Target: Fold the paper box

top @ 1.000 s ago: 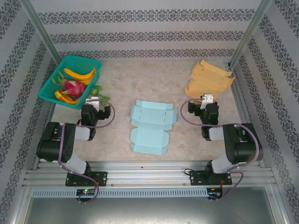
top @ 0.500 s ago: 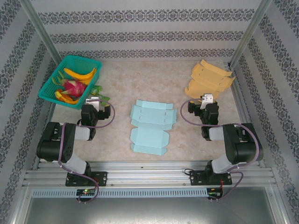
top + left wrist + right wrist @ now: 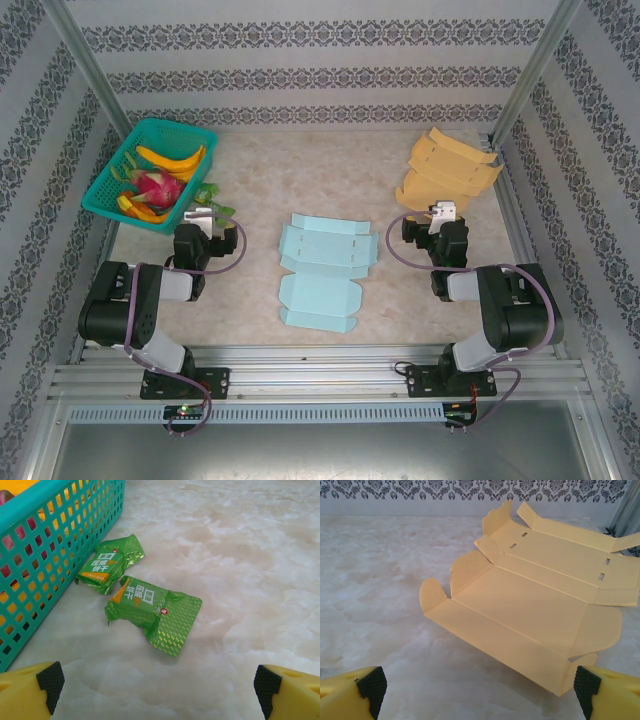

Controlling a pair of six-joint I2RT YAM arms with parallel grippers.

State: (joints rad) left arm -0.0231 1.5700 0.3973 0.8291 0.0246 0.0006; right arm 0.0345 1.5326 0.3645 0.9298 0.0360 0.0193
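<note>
**Light card, easily creased**

Left gripper (image 3: pixel 157 682) and right gripper (image 3: pixel 480 685) both stand spread, empty. The orange paper box (image 3: pixel 530 610) lies flat just ahead of the right, the blue paper box (image 3: pixel 322 270) between the arms. Probably light, springy card, so pinch a raised flap (image 3: pixel 497 517)

Left wrist cam: teal basket (image 3: pixel 60 540) is cut off by top & left edges. Fruit (image 3: pixel 12 484) inside is just colour over the rim & thru the slots, I can't ID it. Left gripper (image 3: pixel 159 682) pads (image 3: pixel 50 680) clipped at btm corners. Right wrist cam: orange box blank (image 3: pixel 530 605) runs off the right edge. Top cam: green packets (image 3: pixel 208 191) sit partly behind the left wrist; print's too small for me to read.
</note>
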